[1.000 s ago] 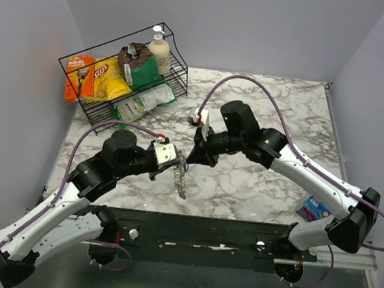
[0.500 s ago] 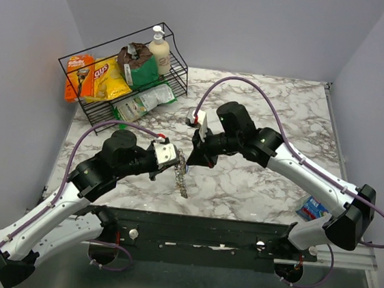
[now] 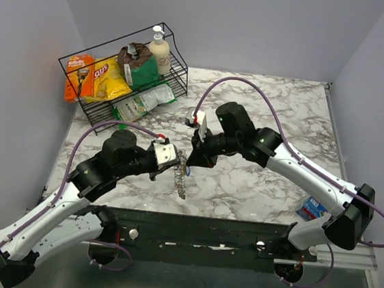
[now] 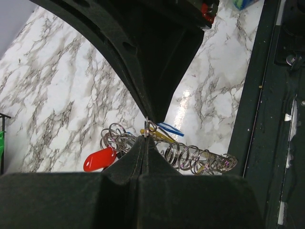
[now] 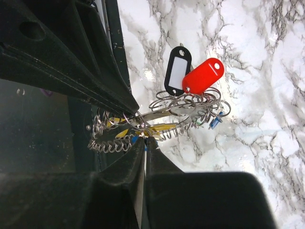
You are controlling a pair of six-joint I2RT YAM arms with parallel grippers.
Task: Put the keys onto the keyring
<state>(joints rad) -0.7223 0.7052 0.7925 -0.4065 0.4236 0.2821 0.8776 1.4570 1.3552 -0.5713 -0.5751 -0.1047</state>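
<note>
Top external: left gripper [image 3: 176,160] and right gripper [image 3: 195,157] tip to tip, the keyring [image 3: 181,172] dangling just below the meeting point, nearer the left. Left wrist: fingers [image 4: 127,164] pressed together, pinching the keyring's wire (red tag [image 4: 100,159] just left); right tip ahead, touching. Right wrist: fingers [image 5: 125,164] closed, grip unclear; the keys [image 5: 159,127] bunched just beyond, crosswise.

Worktop [image 3: 285,106]: white marble, grey veining. Keyring [image 5: 176,107]: silver. On the keyring you've got a red tag [image 5: 202,76] and a black tag [image 5: 177,71] with a white insert, plus a yellow piece [image 5: 159,127] and a blue piece [image 4: 170,128]. Left claw [image 4: 145,136] and right claw [image 5: 145,143]: black. Behind the keyring: black wire basket [image 3: 183,74], orange pack [image 3: 78,70], yellow pack [image 3: 106,76].
</note>
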